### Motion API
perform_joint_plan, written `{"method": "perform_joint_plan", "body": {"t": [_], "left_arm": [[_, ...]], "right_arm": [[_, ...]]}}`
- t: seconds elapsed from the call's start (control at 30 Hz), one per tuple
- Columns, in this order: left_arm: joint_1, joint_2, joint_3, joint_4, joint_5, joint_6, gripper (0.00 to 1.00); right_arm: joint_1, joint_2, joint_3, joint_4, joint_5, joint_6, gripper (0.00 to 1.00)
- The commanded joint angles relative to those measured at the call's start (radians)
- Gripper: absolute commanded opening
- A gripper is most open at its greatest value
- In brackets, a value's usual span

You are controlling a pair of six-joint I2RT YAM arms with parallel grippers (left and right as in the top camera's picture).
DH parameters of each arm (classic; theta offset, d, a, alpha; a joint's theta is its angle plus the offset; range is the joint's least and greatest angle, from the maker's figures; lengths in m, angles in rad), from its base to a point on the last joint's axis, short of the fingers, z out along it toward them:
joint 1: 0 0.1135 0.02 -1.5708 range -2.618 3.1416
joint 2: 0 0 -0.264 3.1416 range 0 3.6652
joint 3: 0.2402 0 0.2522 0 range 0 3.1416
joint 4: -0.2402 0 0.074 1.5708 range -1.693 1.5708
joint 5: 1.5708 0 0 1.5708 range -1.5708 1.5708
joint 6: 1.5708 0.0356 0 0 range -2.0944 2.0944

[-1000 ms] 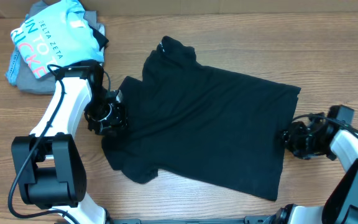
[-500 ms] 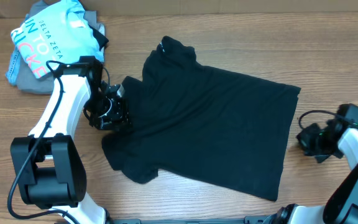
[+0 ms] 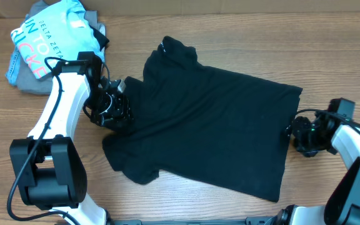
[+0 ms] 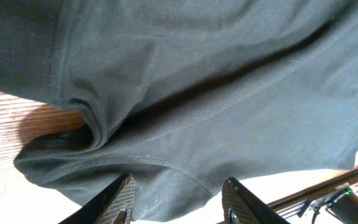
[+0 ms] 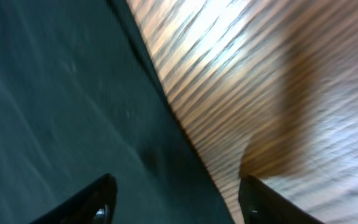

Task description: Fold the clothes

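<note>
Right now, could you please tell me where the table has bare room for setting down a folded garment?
Bare table lies beyond the black T-shirt, right of its collar, and beside its hem, nearer than the right gripper. The left side is crowded by the light blue shirt pile and the left gripper.

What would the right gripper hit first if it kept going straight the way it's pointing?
Most likely the hem of the black T-shirt, straight ahead of the right gripper, then the table; depth is unclear.
</note>
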Motion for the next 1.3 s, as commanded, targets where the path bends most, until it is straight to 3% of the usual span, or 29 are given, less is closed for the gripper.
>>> {"method": "perform_joint_plan", "body": {"t": [0.0,0.1,0.2,0.23,0.37,0.57,0.6,0.63,0.77,1.03,1.27], "left_arm": [[-0.006,0.005,0.026,-0.003,0.039,0.023,0.49],[-0.006,0.005,0.038,-0.010,0.061,0.023,0.49],[-0.006,0.005,0.061,-0.023,0.061,0.023,0.49],[-0.006,0.005,0.072,-0.029,0.061,0.023,0.49],[-0.006,0.005,0.134,-0.048,0.061,0.023,0.49],[-0.022,0.005,0.187,0.029,0.061,0.022,0.51],[-0.030,0.005,0.187,0.054,0.060,0.023,0.52],[-0.040,0.005,0.184,0.081,0.059,0.023,0.53],[-0.102,0.010,0.182,0.204,0.029,0.023,0.59],[-0.263,0.106,0.181,0.449,-0.216,0.023,0.73],[-0.285,0.267,0.182,0.670,-0.238,-0.042,0.79]], "right_arm": [[0.029,0.051,-0.031,0.022,0.019,0.023,0.57],[0.045,0.095,-0.035,0.035,0.008,0.022,0.42],[0.045,0.102,-0.027,0.041,-0.022,0.021,0.09],[0.045,0.100,-0.019,0.038,-0.023,0.017,0.04],[0.016,0.079,0.071,-0.063,0.084,0.011,0.04],[-0.067,0.069,0.249,-0.231,0.341,0.121,0.04],[-0.078,0.069,0.262,-0.240,0.341,0.127,0.07],[-0.087,0.069,0.272,-0.248,0.334,0.131,0.27],[-0.101,0.069,0.283,-0.263,0.324,0.131,0.57],[-0.101,0.069,0.283,-0.286,0.241,0.104,0.63],[-0.101,0.069,0.283,-0.288,-0.019,-0.097,0.63]]}}
